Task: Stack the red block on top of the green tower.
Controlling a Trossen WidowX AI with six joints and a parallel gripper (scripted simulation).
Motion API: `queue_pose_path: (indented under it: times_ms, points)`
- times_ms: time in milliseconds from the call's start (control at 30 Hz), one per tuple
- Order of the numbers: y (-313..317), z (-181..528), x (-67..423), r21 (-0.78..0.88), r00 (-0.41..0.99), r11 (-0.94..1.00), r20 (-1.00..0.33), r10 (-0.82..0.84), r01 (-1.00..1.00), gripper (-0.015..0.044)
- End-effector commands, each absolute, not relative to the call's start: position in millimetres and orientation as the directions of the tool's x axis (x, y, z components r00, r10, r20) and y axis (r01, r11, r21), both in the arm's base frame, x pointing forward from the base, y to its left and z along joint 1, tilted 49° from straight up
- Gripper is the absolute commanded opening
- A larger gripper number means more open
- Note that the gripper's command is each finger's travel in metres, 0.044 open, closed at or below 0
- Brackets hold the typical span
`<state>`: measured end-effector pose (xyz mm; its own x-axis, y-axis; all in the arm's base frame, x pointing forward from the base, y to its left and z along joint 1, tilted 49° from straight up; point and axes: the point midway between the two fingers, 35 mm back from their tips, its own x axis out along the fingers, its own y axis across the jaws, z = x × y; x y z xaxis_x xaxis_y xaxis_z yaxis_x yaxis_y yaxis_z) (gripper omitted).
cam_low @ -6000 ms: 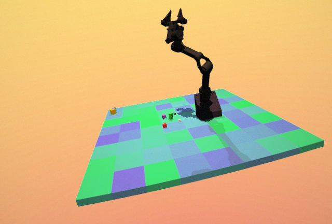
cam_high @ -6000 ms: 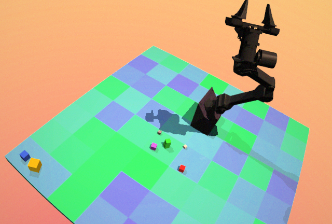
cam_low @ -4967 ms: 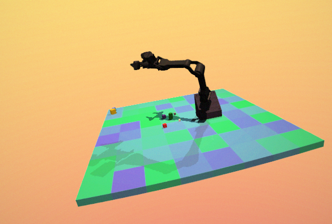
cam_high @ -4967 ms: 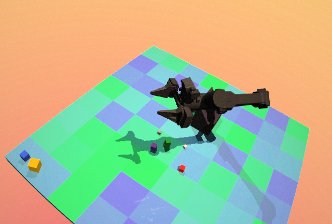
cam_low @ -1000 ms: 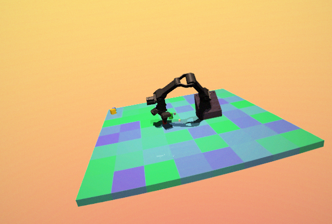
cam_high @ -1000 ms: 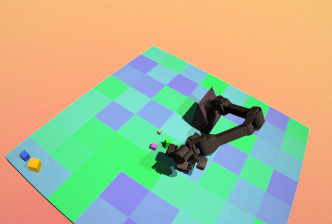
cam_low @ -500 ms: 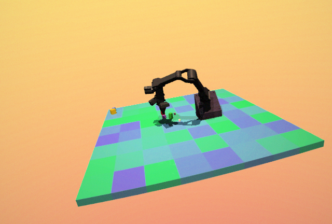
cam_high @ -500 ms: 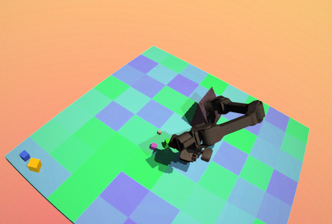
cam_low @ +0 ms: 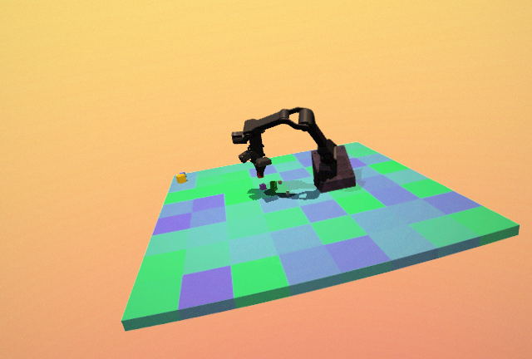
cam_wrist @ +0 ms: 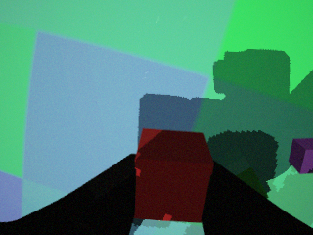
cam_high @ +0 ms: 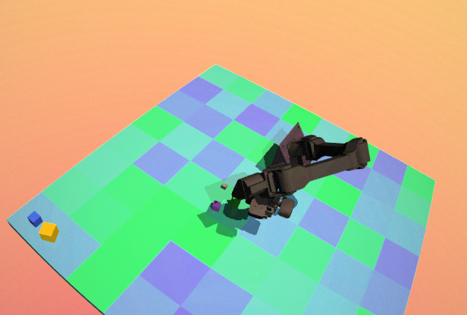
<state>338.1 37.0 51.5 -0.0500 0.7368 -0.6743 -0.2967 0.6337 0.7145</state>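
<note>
My gripper point(cam_low: 259, 171) point(cam_wrist: 170, 166) is shut on the red block point(cam_low: 260, 174) point(cam_wrist: 171, 188), which sits between the dark fingertips, raised above the board. In the top view the arm hides the block and fingertips. The green tower point(cam_high: 235, 203) point(cam_low: 273, 184) point(cam_wrist: 252, 182) stands on the board in the arm's shadow, apart from the red block. In the exterior view it is lower than the gripper and slightly to its right. In the wrist view only a dark green part shows, right of the block, partly hidden by the right finger.
A purple block point(cam_high: 215, 205) point(cam_low: 263, 186) point(cam_wrist: 302, 156) lies close beside the tower. A tiny pinkish block point(cam_high: 224, 186) point(cam_low: 279, 182) is nearby, and another small pale one point(cam_low: 288, 192) lies toward the arm's base. A yellow block point(cam_high: 49, 232) point(cam_low: 181, 178) and a blue block point(cam_high: 35, 219) are at the far corner.
</note>
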Motion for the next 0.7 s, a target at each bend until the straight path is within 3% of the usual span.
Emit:
queue_pose_path:
  times_ms: [0, 400, 667]
  points:
    - [14, 25, 324, 0.716, -0.062, 0.640, -0.679, 0.732, -0.281, 0.0000]
    - [-38, -31, 281, 0.721, -0.066, 0.633, -0.673, 0.737, -0.282, 0.0000]
    - [-29, -43, 278, 0.721, -0.069, 0.633, -0.673, 0.736, -0.281, 0.0000]
